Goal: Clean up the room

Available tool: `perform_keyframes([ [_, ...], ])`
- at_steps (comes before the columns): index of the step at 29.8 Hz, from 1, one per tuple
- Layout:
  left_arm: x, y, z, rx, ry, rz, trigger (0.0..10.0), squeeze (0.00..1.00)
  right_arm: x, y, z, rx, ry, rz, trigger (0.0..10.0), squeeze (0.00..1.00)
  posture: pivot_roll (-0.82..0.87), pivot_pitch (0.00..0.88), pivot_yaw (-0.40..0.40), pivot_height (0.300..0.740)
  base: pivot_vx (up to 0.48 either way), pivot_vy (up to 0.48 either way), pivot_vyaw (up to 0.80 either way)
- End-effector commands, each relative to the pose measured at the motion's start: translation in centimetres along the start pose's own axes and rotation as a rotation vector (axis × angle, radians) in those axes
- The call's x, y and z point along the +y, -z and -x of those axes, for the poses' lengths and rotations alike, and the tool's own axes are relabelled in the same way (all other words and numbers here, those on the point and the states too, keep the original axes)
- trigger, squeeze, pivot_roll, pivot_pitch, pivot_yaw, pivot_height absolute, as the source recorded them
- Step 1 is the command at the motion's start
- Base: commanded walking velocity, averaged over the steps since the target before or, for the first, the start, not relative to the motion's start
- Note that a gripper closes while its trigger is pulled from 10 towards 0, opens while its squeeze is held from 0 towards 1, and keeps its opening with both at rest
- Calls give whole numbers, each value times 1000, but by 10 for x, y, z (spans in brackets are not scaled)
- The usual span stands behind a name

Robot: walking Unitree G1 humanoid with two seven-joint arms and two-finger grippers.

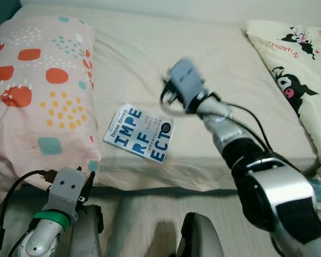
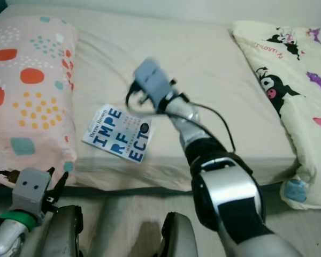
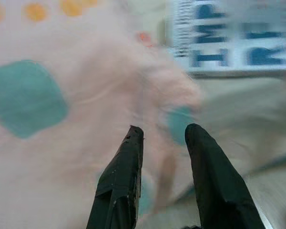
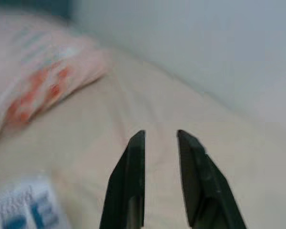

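1. Lying flat on the bed (image 1: pixel 150 59): book (image 1: pixel 139 133), just beside the pillow (image 1: pixel 37 91), long axis slanting, title reading askew.
2. Hovering above the book's far edge: right gripper (image 4: pixel 160 136), fingers narrowly parted, gripping nothing.
3. Sitting low by the pillow's corner: left gripper (image 3: pixel 164 133), narrowly parted, blurring.

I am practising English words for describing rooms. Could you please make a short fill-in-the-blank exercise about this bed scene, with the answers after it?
1. The book lies on the ____, face up.
2. The pillow with orange and teal spots lies on the robot's ____ side of the book.
3. The right gripper has its jaws ____, with nothing between them.
4. The blanket with cartoon figures lies on the robot's ____ side of the bed.

Answers: bed; left; open; right
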State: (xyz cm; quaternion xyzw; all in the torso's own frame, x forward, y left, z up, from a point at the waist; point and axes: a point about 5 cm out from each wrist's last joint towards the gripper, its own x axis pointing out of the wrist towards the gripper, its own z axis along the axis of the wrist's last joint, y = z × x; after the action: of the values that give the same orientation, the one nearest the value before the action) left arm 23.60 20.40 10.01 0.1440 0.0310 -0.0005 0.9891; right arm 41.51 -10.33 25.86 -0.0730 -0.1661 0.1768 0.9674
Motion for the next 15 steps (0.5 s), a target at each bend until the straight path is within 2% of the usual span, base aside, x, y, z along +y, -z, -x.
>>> perform_keyframes([
  [1,0,15,2,77,-28,10,10000,0,-7,27,13,82,96,-181,10000,0,273,120,-88,531,0,0,0],
  [2,-1,16,-1,82,-41,14,10000,0,-5,41,22,112,105,-209,10000,0,253,92,-87,531,0,0,0],
  [3,-1,16,-1,82,-41,14,10000,0,-5,41,22,112,105,-209,10000,0,253,92,-87,531,0,0,0],
  [4,-1,16,-2,84,-48,17,10000,0,-3,50,27,133,106,-215,10000,0,253,92,-87,531,0,0,0],
  [5,-3,15,-6,79,-59,21,10000,0,3,69,39,183,118,-273,10000,0,240,72,-81,531,0,0,0],
  [6,-3,15,-6,79,-59,21,10000,0,3,69,39,183,118,-273,10000,0,240,72,-81,531,0,0,0],
  [7,-5,12,-11,67,-61,19,10000,0,9,86,52,210,130,-323,10000,0,230,57,-73,531,0,0,0],
  [8,-5,12,-11,67,-61,19,10000,0,9,86,52,210,130,-323,10000,0,230,57,-73,531,0,0,0],
  [10,-13,1,-24,18,-42,13,10000,0,24,114,78,247,153,-421,10000,0,178,34,-35,531,0,0,0],
  [11,-13,1,-24,18,-42,13,10000,0,24,114,78,247,153,-421,10000,0,178,34,-35,531,0,0,0],
  [13,-21,-12,-35,-41,-8,2,10000,0,36,126,91,266,159,-457,10000,0,161,29,-23,531,0,0,0],
  [14,-21,-12,-35,-41,-8,2,10000,0,36,126,91,266,159,-457,10000,0,161,29,-23,531,0,0,0],
  [15,-31,-27,-47,-107,31,-2,10000,0,46,131,103,244,147,-448,10000,0,141,16,-6,531,0,0,0],
])
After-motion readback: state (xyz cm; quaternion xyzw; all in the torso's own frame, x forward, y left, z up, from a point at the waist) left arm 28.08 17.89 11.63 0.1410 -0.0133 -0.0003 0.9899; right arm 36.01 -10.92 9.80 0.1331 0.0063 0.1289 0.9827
